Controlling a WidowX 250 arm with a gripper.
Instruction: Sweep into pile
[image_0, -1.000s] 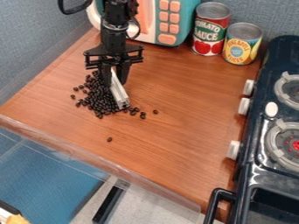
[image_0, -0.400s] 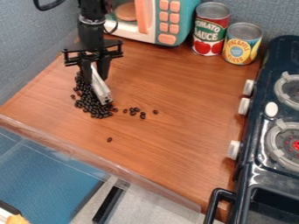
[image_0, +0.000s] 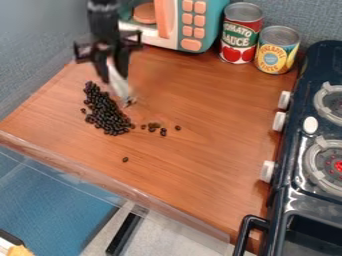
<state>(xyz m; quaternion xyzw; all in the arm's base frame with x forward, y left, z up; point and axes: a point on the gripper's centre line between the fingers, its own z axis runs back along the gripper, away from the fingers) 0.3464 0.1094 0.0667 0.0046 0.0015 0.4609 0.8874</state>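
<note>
Read the view as a clock face, twelve at its top edge. Your gripper (image_0: 113, 76) hangs toward eleven o'clock, over the counter (image_0: 194, 170). Its fingers stand narrow, closed on the pale sweeping tool (image_0: 118, 82), one on each side of it. The tool slants down from them toward between five and six o'clock, and its low end is just beside the pile, on the pile's two o'clock side. It is blurred there, so you cannot tell whether it touches the wood.

Your pile of dark beans (image_0: 105, 114) lies between nine and ten o'clock on the counter, a dense strip running from its own eleven to its own five. From its lower end, a few loose beans (image_0: 153, 127) straggle out toward three o'clock, with one bean (image_0: 178, 128) at the far end of them. Another single bean (image_0: 125, 159) sits apart, between seven and eight on your clock.

At twelve you have the toy microwave (image_0: 190, 25). The red can (image_0: 241, 35) stands at one o'clock, and the yellow can (image_0: 276, 52) just beside it, between one and two. The toy stove (image_0: 294, 150) runs down the three o'clock side, its black handle (image_0: 247, 229) at five.
</note>
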